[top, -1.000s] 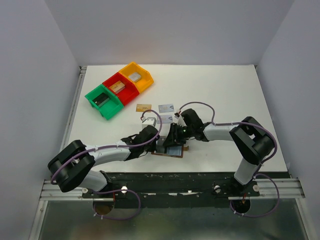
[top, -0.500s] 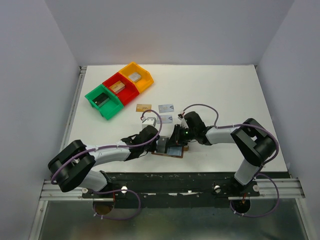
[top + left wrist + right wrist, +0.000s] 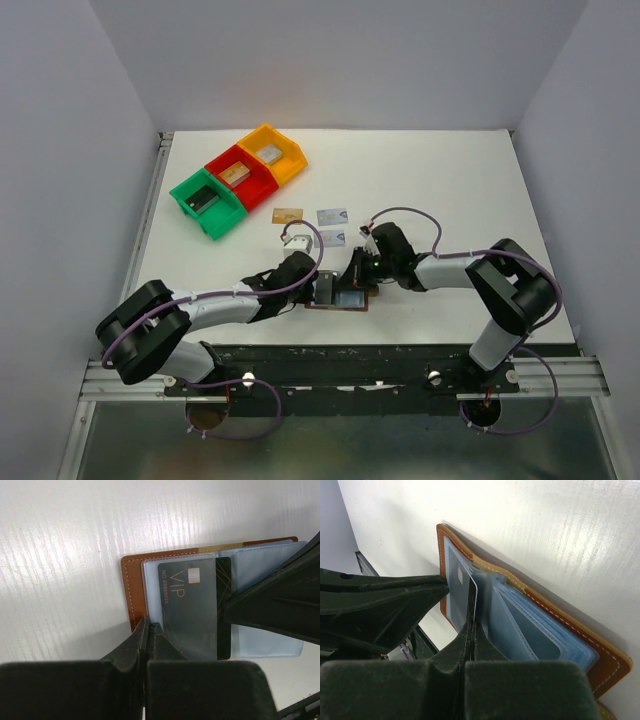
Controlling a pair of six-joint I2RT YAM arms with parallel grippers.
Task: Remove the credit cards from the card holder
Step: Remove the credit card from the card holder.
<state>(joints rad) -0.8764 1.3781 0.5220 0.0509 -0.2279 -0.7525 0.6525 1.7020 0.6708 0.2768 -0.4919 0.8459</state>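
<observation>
Left arm [image 3: 225, 303] stretched low, jaws shut; right arm [image 3: 446, 270] bent inward, jaws shut

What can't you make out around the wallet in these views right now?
Top view: card holder partly under the left gripper and right gripper.
Left wrist: VIP card largely behind the clear sleeve.
Right wrist: whether the jaws pinch the VIP card; fingers hide it.
Top view: printing on the gold-tan card, too small.

Black card [image 3: 224, 580] — mostly behind clear sleeve [image 3: 187, 610]; card holder [image 3: 131, 590] partly covered.

Table [image 3: 460, 190] with bins [image 3: 262, 183], cards [image 3: 332, 216], holder [image 3: 346, 300]
</observation>
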